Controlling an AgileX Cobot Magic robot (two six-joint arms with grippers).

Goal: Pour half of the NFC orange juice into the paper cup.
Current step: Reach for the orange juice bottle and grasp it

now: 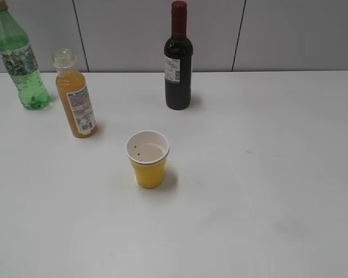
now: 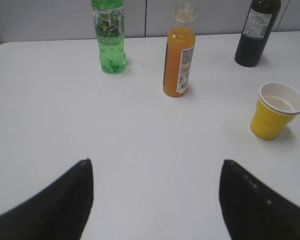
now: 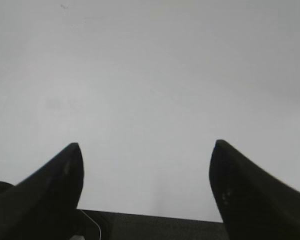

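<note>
The NFC orange juice (image 1: 75, 98) stands upright and uncapped at the back left of the white table; it also shows in the left wrist view (image 2: 179, 55). The yellow paper cup (image 1: 148, 158) stands upright near the table's middle, right of and nearer than the bottle, and shows at the right of the left wrist view (image 2: 276, 111). My left gripper (image 2: 155, 162) is open and empty, well short of the bottle. My right gripper (image 3: 146, 145) is open and empty over bare table near the front edge. Neither gripper shows in the exterior view.
A taller green bottle (image 1: 20, 61) stands at the far back left, also in the left wrist view (image 2: 110, 35). A dark wine bottle (image 1: 178, 58) stands at the back centre, also in the left wrist view (image 2: 256, 31). A grey wall runs behind the table.
</note>
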